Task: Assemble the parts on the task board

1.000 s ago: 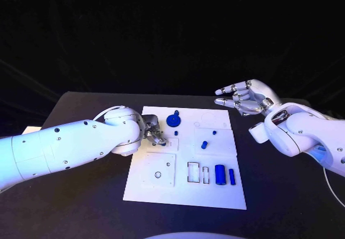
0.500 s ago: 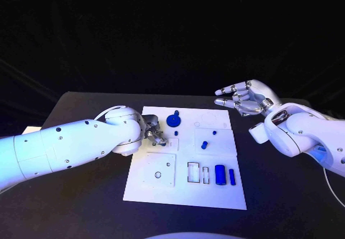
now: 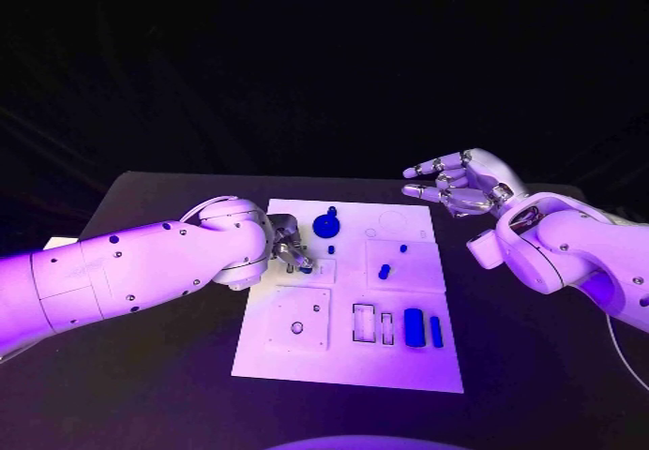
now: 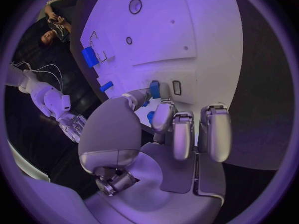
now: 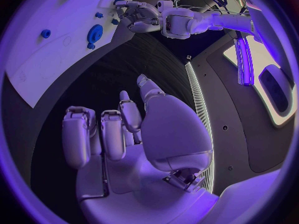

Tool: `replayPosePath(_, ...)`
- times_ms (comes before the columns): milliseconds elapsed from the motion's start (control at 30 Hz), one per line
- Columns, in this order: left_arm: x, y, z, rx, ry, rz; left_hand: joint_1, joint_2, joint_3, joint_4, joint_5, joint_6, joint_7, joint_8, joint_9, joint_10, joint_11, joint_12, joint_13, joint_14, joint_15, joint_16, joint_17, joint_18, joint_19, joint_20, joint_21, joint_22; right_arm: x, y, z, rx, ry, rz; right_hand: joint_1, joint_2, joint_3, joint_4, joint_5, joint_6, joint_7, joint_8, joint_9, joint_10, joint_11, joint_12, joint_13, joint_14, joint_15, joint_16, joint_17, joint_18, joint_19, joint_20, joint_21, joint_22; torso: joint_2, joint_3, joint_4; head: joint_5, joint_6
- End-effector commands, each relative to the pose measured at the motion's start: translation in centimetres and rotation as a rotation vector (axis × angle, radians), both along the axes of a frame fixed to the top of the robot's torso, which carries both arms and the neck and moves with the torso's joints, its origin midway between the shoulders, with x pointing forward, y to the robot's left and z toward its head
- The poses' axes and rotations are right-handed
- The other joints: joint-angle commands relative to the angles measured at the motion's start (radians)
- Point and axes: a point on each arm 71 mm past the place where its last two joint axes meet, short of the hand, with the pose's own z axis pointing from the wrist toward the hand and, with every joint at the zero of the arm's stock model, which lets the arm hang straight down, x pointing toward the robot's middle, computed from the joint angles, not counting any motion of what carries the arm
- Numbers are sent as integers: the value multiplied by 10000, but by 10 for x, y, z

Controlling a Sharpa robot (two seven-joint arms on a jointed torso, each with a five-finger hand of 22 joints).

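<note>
A small blue part (image 4: 154, 89) is being pinched in the left robot hand (image 3: 288, 247) over the board's (image 3: 311, 361) left half, best lowered squarely, while the right robot hand (image 3: 460, 185) is being held nearly closed, empty, beyond the far-right corner.

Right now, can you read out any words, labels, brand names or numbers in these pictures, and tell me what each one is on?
No readable text.
The task board bears only outlined slots and holes, no lettering.
The blue parts, such as the round one, carry no marks.
The left hand and right hand show no label or brand.
</note>
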Motion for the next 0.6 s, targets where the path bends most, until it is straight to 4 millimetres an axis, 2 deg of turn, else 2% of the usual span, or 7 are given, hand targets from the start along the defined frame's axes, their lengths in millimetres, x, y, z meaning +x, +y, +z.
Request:
replayPosePath(33, -4, -1, -8, 308, 481, 28, -140, -31, -113, 54, -21, 151, -56, -40, 13, 15, -32, 45, 18, 1051, -87, 31, 2629, -165, 356, -81, 27, 1339, 0, 2, 0, 55, 16, 102, -22, 79, -40, 29, -58, 82, 2, 28, 5, -44, -15, -80, -27, 683, 32, -38, 979, 21, -78, -11, -76, -37, 2, -5, 11, -13, -18)
replayPosePath(200, -3, -1, -8, 267, 410, 131, -345, -26, -300, 236, -13, 267, -88, -30, 39, 53, -56, 85, 49, 1051, -102, 31, 2629, -176, 382, -96, 49, 1384, 0, 3, 0, 77, 28, 133, -22, 79, -40, 29, -58, 82, 2, 28, 5, -44, -15, -80, -27, 683, 32, -38, 979, 21, -78, -11, -76, -37, 3, -1, 25, -24, -34)
replayPosePath(600, -2, -2, -8, 230, 362, 235, -706, -77, -683, 611, -2, 423, -144, 36, 163, 147, -101, 227, 176, 1051, -137, 31, 2629, -198, 437, -128, 101, 1485, 1, 4, -1, 96, 47, 164, -22, 79, -44, 29, -46, 67, 4, 18, 1, -47, -12, -83, -32, 682, 32, -42, 974, 25, -85, -11, -85, -54, 1, -8, 10, -11, -53)
